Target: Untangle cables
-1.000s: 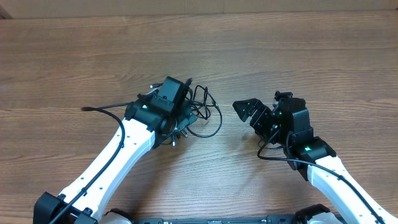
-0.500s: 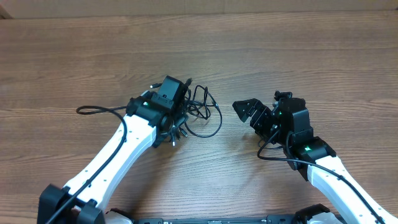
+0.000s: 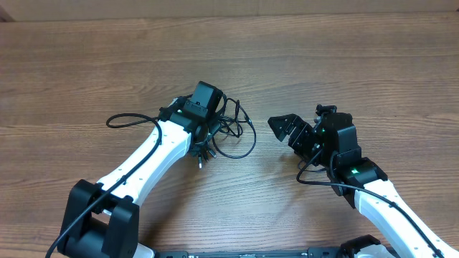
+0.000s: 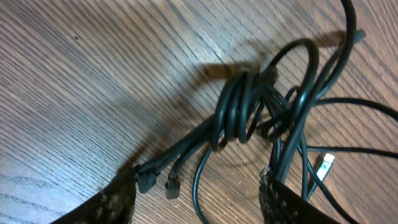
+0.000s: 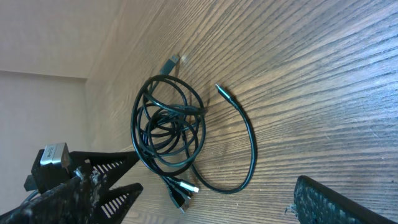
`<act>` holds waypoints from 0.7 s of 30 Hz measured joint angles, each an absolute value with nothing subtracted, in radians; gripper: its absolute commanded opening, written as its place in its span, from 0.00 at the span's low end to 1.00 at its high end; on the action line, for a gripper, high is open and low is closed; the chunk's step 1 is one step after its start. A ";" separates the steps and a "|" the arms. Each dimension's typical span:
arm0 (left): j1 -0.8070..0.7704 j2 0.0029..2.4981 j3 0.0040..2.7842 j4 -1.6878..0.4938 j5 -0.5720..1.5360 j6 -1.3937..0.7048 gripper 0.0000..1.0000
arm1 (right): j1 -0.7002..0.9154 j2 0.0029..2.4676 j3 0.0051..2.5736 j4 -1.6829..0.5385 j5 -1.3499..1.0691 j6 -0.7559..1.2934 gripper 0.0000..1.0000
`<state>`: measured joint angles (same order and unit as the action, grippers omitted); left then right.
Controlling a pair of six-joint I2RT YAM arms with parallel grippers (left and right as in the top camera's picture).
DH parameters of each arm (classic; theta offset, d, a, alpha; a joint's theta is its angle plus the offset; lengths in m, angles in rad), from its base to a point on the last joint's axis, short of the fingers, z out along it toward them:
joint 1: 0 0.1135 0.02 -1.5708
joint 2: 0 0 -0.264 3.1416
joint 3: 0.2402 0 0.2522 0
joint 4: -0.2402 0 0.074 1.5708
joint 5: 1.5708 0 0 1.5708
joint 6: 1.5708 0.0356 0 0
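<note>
Thin black cables [image 3: 233, 129] are lying on the wooden table [image 3: 373, 57] in a light, floppy tangle around a tight knot [image 4: 239, 112]. The left gripper [image 4: 199, 208] is hovering over them, fingers apart; the right gripper [image 3: 285, 127] is hanging open nearby, not touching. A loose outer loop [image 3: 248, 143] is probably offering the best hold

Black cables bunched on a wooden table.
The cables [image 5: 166, 134] lie in overlapping loops on the table [image 5: 323, 74], one free end curving out to the right and a silver plug [image 5: 173, 60] at the top; the right gripper [image 5: 199, 205] hangs beside them, fingers [image 5: 339, 200] wide apart.
</note>
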<state>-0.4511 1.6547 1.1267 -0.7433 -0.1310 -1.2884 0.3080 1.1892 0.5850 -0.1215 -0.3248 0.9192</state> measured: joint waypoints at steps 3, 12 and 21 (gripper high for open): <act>-0.434 1.655 1.127 -0.744 -0.131 -1.289 0.55 | 0.308 1.189 0.585 -0.121 -0.325 0.919 1.00; -0.410 1.655 1.127 -0.693 -0.131 -1.319 0.52 | 0.308 1.189 0.585 -0.120 -0.325 0.916 1.00; -0.410 1.656 1.127 -0.676 -0.124 -1.333 0.50 | 0.308 1.189 0.585 -0.116 -0.325 0.916 1.00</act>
